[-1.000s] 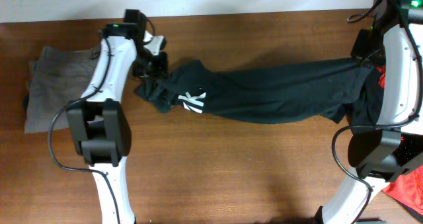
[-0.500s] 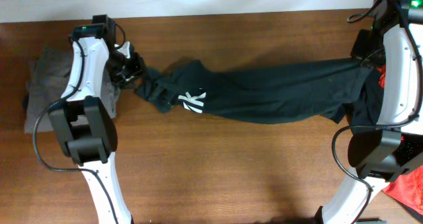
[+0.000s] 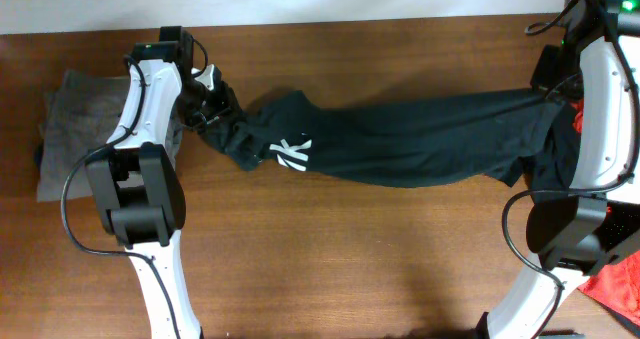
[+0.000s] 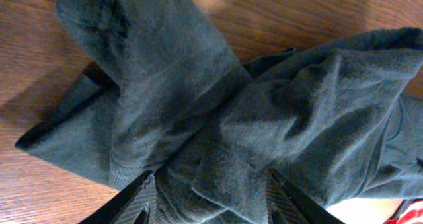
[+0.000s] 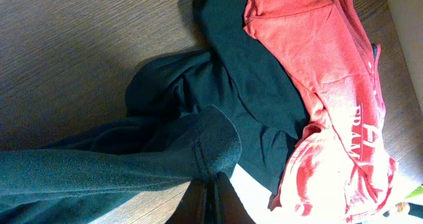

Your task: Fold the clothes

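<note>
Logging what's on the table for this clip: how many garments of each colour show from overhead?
black garment: 1
grey garment: 1
red garment: 1, maybe 2; the arm hides whether the red patch in the corner is separate
Total: 3, maybe 4

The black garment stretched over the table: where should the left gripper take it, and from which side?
Probably the crumpled left end, coming down from above on its left side. The black garment is held at its right end by the shut right gripper, so this end is the free one; its folds stand up from the table, giving the open left gripper something to pinch.
</note>
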Controlling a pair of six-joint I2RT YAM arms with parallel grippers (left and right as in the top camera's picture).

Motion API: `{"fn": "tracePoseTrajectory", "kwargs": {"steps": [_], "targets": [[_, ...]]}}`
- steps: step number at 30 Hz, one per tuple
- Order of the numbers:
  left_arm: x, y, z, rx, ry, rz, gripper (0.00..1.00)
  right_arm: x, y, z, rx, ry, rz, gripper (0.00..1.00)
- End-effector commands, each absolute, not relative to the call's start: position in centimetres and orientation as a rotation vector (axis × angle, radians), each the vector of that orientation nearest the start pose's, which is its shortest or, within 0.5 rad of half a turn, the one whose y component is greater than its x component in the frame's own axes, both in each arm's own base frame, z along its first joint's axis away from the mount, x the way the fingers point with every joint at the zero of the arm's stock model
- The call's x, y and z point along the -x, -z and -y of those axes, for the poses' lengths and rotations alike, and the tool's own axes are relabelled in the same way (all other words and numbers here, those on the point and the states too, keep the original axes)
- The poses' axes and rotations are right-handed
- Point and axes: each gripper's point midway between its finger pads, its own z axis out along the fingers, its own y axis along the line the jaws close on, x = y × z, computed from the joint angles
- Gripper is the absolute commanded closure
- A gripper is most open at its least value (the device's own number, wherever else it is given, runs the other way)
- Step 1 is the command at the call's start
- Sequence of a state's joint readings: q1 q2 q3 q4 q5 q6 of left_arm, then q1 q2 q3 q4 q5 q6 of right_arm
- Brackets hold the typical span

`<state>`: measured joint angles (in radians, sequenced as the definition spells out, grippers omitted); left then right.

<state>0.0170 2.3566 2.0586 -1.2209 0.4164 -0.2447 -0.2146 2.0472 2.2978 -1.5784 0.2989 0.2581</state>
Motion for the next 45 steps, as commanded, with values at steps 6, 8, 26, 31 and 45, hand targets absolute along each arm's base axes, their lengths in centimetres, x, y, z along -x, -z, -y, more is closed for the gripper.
{"fn": "tracePoseTrajectory", "kwargs": {"steps": [6, 8, 26, 31, 45], "targets": [[-47.1, -3.7, 7.9, 0.442, 0.752, -3.065, 0.47, -39.7, -23.4, 14.6, -0.75, 0.452, -2.77, 0.96], [-46.9, -3.2, 8.3, 0.433, 0.755, -3.078, 0.48, -39.7, -23.4, 14.6, -0.75, 0.452, -2.77, 0.96], [-49.6, -4.7, 7.4, 0.413, 0.757, -2.977, 0.55, -39.7, -23.4, 14.6, -0.75, 0.453, -2.77, 0.96], [-50.3, -6.0, 8.3, 0.387, 0.83, -2.94, 0.55, -39.7, -23.4, 14.6, -0.75, 0.453, -2.77, 0.96], [-48.1, -4.8, 6.5, 0.447, 0.642, -3.059, 0.54, -39.7, -23.4, 14.6, -0.75, 0.453, -2.771, 0.96]]}}
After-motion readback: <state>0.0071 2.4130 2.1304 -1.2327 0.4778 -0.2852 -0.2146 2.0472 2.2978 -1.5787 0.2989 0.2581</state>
